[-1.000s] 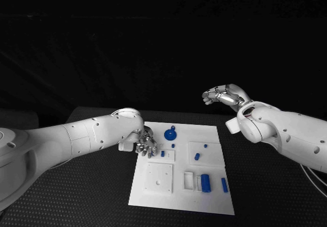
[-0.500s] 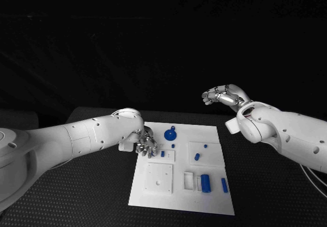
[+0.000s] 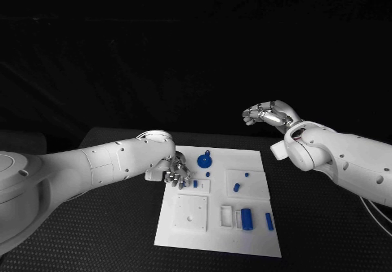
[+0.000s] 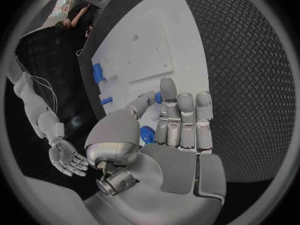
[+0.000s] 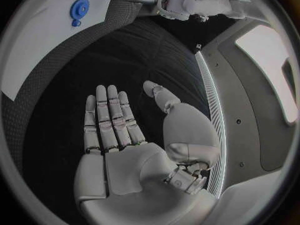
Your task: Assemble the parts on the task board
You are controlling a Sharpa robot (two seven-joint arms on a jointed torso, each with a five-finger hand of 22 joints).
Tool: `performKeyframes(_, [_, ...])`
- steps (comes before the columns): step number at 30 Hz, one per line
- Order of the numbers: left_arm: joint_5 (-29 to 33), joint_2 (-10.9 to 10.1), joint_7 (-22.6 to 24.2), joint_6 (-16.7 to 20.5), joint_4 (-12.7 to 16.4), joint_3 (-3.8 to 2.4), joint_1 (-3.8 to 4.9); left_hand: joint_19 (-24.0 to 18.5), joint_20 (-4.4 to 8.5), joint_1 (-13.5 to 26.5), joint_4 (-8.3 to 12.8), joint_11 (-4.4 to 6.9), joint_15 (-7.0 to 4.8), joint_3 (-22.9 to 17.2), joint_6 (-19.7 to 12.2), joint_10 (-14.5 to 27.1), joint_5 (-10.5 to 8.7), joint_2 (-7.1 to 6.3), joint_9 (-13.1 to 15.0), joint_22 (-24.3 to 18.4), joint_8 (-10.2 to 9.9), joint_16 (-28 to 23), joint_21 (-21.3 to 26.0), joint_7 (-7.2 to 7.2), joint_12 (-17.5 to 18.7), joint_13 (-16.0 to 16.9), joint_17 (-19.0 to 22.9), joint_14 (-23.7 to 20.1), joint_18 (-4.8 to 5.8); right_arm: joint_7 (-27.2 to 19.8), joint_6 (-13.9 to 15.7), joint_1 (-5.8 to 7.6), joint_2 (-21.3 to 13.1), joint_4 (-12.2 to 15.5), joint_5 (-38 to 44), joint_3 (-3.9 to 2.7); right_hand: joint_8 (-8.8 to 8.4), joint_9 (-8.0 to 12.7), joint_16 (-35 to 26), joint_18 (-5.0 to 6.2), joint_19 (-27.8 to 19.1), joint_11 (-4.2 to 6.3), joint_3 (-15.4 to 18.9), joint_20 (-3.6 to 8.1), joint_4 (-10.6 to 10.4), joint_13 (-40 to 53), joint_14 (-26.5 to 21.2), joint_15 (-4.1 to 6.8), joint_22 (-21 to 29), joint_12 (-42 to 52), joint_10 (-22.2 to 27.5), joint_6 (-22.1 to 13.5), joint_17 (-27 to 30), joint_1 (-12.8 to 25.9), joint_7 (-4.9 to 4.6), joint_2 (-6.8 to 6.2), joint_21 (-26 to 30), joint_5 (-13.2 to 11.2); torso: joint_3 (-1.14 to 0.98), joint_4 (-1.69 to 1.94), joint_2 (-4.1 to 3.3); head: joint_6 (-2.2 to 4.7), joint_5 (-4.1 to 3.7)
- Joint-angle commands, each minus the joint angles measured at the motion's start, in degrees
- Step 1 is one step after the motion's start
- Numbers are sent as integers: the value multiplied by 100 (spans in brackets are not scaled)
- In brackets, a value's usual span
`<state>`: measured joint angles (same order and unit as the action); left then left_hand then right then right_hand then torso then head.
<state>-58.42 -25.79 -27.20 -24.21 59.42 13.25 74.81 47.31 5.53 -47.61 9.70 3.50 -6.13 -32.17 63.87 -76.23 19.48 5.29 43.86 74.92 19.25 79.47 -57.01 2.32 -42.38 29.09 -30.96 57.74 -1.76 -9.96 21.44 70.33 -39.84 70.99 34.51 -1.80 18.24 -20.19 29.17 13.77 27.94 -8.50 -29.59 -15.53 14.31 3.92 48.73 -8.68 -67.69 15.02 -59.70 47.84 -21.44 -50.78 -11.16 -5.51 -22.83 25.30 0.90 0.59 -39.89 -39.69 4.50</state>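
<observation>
Blue round part [image 3: 203, 161] just beside left hand [image 3: 174, 173].

Table [image 3: 98, 226]: black, matt, rough diamond-textured surface. Task board [image 3: 214, 238]: white, smooth, matt plastic. Parts [image 3: 246, 217]: blue smooth plastic. Left hand [image 3: 173, 174]: silver metallic, satin finish.

left arm: you will find its white shell slightly closer to the camera and a little further right than a second ago.
left hand [image 3: 172, 171]: it has slipped a touch to the right, fingers pointing down over the board's left edge near a small blue part [image 3: 195, 183].
</observation>
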Motion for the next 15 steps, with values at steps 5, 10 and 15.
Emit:
performKeyframes(5, [-110, 50, 3, -30, 4, 19, -28, 8, 643, -14, 721, 46, -53, -750, 36, -18, 41, 66, 12, 127, -1, 30, -37, -12, -37, 10, -6, 6, -37, -42, -76, -2, 1, 10, 6, -1, 31, 8, 20, 49, -33, -8, -41, -6, 8, -1, -19, -28, -9, -20, -52, -13, 10, -57, -20, -2, 26, 28, -4, -2, 4, -12, -10])
performKeyframes(10, [-98, 56, -28, 160, 4, 20, -28, 11, 644, -10, 719, 48, -55, -749, 37, -21, 41, 61, 20, 127, 0, 35, -46, -14, -45, 12, -8, 11, -39, -40, -77, -2, -7, 17, 6, -1, 31, 9, 20, 49, -33, -8, -41, -6, 8, -1, -19, -28, -10, -21, -52, -12, 10, -58, -20, -1, 27, 29, -1, 4, 4, 1, -15])
performKeyframes(15, [-110, 61, 3, 357, 22, 20, -28, 44, 652, 24, 703, 31, -72, -737, -4, -55, -212, 82, 54, 110, -33, 48, -78, 2, -82, 14, -3, 39, -49, -36, -80, -2, -12, 21, 6, -1, 31, 9, 21, 49, -33, -8, -42, -6, 8, -1, -19, -28, -11, -21, -53, -12, 11, -59, -20, 0, 27, 29, 1, 2, 5, 2, -14])
